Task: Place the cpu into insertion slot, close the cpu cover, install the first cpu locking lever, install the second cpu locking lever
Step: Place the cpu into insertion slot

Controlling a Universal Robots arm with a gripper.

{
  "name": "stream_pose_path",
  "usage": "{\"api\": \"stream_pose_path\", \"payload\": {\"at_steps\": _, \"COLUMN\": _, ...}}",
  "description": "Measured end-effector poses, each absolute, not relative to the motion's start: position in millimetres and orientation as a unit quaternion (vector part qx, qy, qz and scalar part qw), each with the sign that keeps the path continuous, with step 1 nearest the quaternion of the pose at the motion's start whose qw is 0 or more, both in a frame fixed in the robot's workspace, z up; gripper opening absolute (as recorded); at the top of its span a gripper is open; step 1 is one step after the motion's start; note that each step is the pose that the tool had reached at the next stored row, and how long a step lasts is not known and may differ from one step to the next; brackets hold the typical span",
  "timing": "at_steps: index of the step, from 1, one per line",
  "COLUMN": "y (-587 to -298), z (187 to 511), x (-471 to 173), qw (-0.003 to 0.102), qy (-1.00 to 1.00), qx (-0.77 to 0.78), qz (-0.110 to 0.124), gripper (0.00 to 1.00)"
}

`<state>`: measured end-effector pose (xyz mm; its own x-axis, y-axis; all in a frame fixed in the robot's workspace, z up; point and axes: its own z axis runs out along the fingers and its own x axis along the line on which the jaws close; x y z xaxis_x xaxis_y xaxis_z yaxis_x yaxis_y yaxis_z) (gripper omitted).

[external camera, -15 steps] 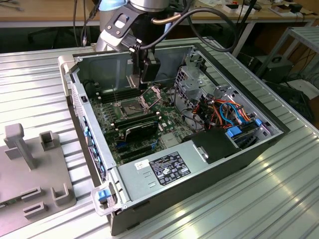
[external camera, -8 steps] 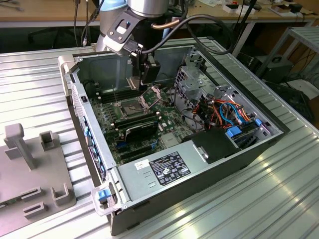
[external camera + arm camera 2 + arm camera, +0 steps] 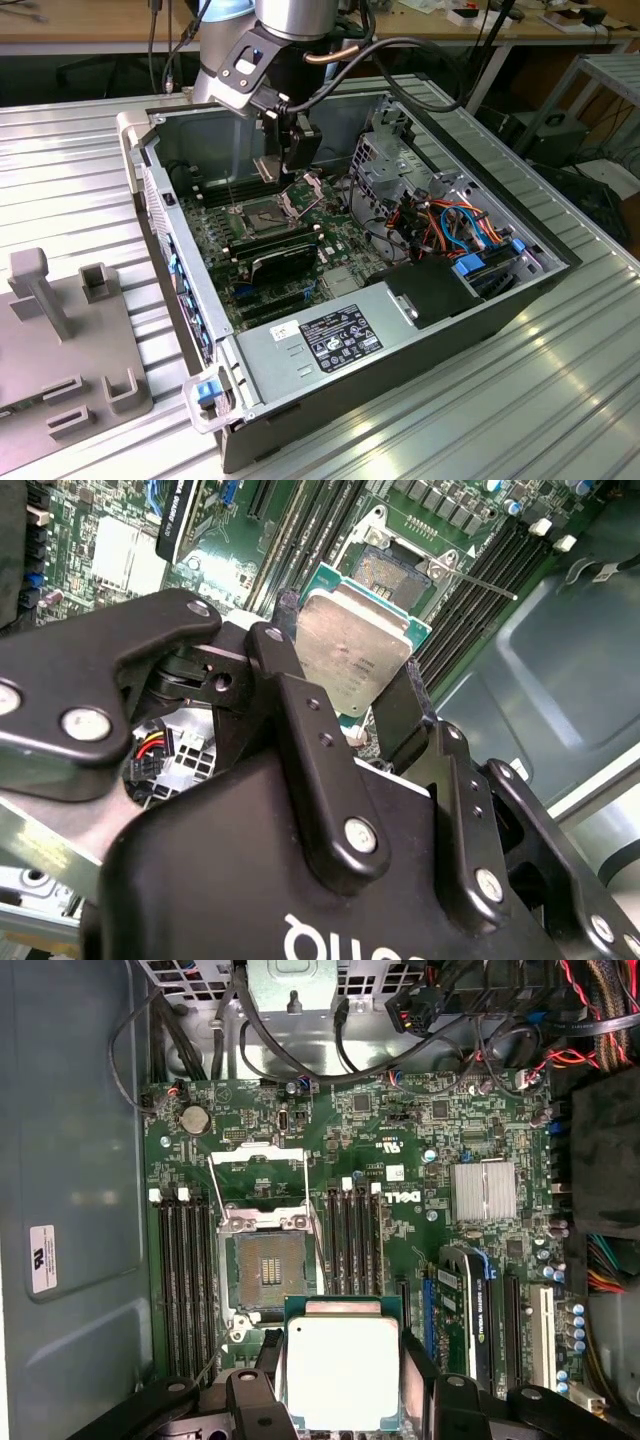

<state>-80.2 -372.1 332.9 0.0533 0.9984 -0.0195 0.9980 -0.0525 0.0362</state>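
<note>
One hand [image 3: 340, 675], two black fingers [image 3: 300, 710], clenched on the opposite edges of one cpu [image 3: 343, 1370]. The chip is a flat square with a dull silver-tan metal lid and a green rim peeking out around it. Some faint print sits on the lid. It's held flat in the air above the motherboard [image 3: 420, 1150], close to the socket but not seated.

One insertion slot [image 3: 268, 1272]: a dark square with a silvery rim, its grid of gold contacts exposed. The one cpu cover [image 3: 258, 1156] is flipped up on its hinge at one end of the socket, and you can see the board through its cut-out centre. In the second wrist view, one thin wire locking lever [image 3: 480, 583] sticks out sideways next to the socket.

Long black memory slots [image 3: 185, 1280] flank the socket, four on each side. Further out there's one finned silver heatsink [image 3: 484, 1191], one coin battery [image 3: 193, 1117] and a black expansion card [image 3: 285, 255] sitting beyond the memory slots.

In the exterior view, the open PC case [image 3: 400, 350] lies on a ribbed metal bench [image 3: 560, 400]. A tangle of orange and blue cables [image 3: 450, 220] sits toward the exterior view's right, and a grey fixture [image 3: 60, 340] toward its left.
</note>
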Motion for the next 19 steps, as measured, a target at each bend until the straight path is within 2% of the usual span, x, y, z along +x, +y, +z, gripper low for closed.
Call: {"api": "stream_pose_path", "payload": {"at_steps": 19, "y": -368.5, "z": 326.8, "x": -80.1, "qw": 0.02, "qy": 0.723, "qx": 0.691, "qz": 0.006, "gripper": 0.55}}
